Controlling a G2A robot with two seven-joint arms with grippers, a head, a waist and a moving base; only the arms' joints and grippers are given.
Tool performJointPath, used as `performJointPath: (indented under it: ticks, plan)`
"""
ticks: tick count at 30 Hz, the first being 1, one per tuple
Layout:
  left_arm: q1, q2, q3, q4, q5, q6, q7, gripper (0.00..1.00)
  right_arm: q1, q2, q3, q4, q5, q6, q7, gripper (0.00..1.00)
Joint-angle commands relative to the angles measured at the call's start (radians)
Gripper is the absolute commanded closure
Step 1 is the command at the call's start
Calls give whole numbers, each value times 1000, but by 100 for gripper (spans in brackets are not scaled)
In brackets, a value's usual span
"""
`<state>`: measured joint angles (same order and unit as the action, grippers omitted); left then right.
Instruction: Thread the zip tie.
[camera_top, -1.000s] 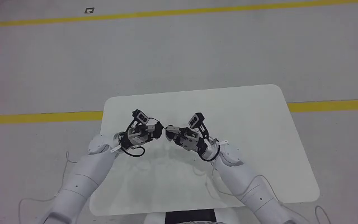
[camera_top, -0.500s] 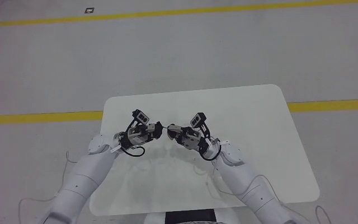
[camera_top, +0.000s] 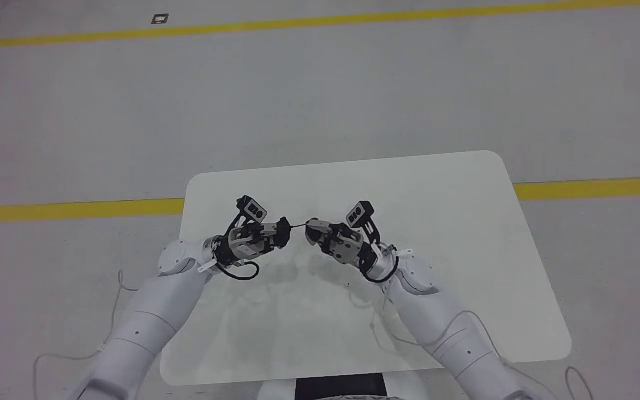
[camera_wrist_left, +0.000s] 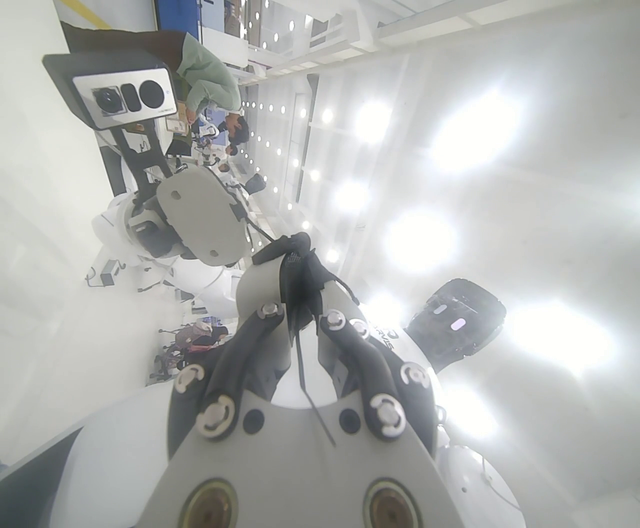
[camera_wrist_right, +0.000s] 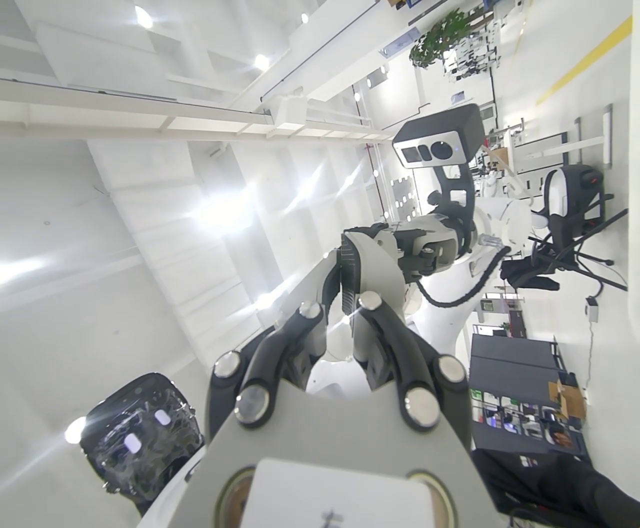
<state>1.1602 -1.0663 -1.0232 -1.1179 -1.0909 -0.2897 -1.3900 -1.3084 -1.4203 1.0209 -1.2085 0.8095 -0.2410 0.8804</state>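
Note:
A thin black zip tie (camera_top: 297, 222) stretches between my two grippers, held up above the white table (camera_top: 450, 200). In the top view my left gripper (camera_top: 284, 230) is shut on one end and my right gripper (camera_top: 312, 229) is shut on the other, tip facing tip a short gap apart. In the left wrist view the left gripper (camera_wrist_left: 295, 260) pinches the zip tie (camera_wrist_left: 306, 365), whose loose tail runs back over the gripper's body. In the right wrist view the right gripper (camera_wrist_right: 350, 285) has its pads pressed together; the strip between them is too thin to make out.
The table's rounded edge (camera_top: 515, 180) lies well to the right of both arms. Yellow floor lines (camera_top: 90, 210) run past the table. A small dark marker (camera_top: 160, 18) lies on the floor far behind.
My right gripper has drawn back to the right, away from the left one. The gap between the tips has widened, and the black strip now spans it.

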Motion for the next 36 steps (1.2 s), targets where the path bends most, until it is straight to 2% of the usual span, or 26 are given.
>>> performJointPath:
  ticks: [1, 36]
  plan:
    - [0, 0, 0, 0, 0, 0, 0, 100, 2, 0, -1, 6, 2, 1, -1, 100]
    - [0, 0, 0, 0, 0, 0, 0, 100, 35, -12, -15, 86, 22, 9, -3, 100]
